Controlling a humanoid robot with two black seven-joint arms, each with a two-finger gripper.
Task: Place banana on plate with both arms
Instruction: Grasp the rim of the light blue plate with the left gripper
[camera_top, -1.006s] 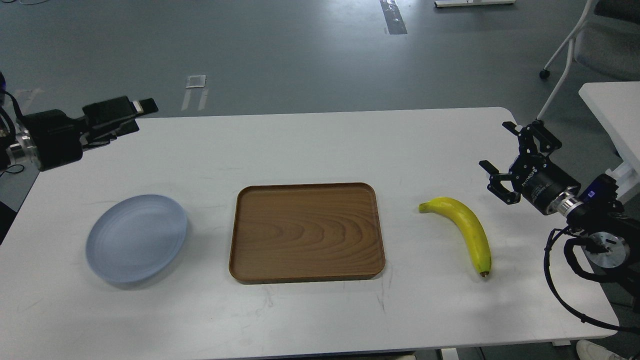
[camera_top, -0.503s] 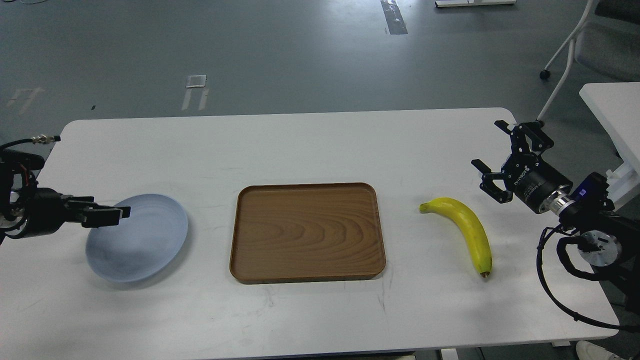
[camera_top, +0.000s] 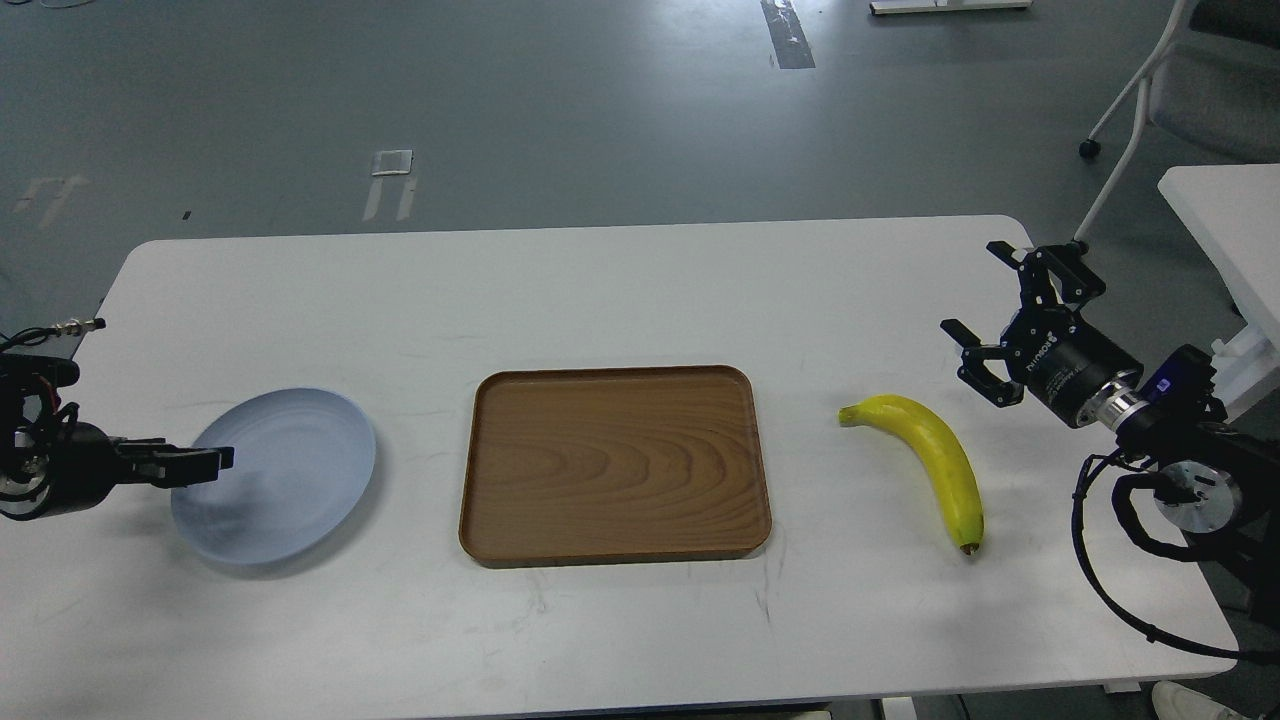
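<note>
The yellow banana (camera_top: 935, 455) lies on the white table at the right, stem pointing left and dark tip toward the front. The pale blue-grey plate (camera_top: 290, 480) sits at the left, with nothing on it. My left gripper (camera_top: 218, 460) comes in low from the left edge, its tip over the plate's left rim. It is seen side-on and dark, so I cannot tell its two fingers apart. My right gripper (camera_top: 972, 288) is open and empty, hovering just right of and behind the banana's stem end without touching it.
A brown wooden tray (camera_top: 615, 465) lies between plate and banana. The white table (camera_top: 600, 290) ends close to the right arm. A chair (camera_top: 1190, 90) and a second white table (camera_top: 1225, 220) stand at the right.
My left arm has swung down from the table's back left corner to the plate's left rim. My right gripper has shifted slightly left, toward the banana.
</note>
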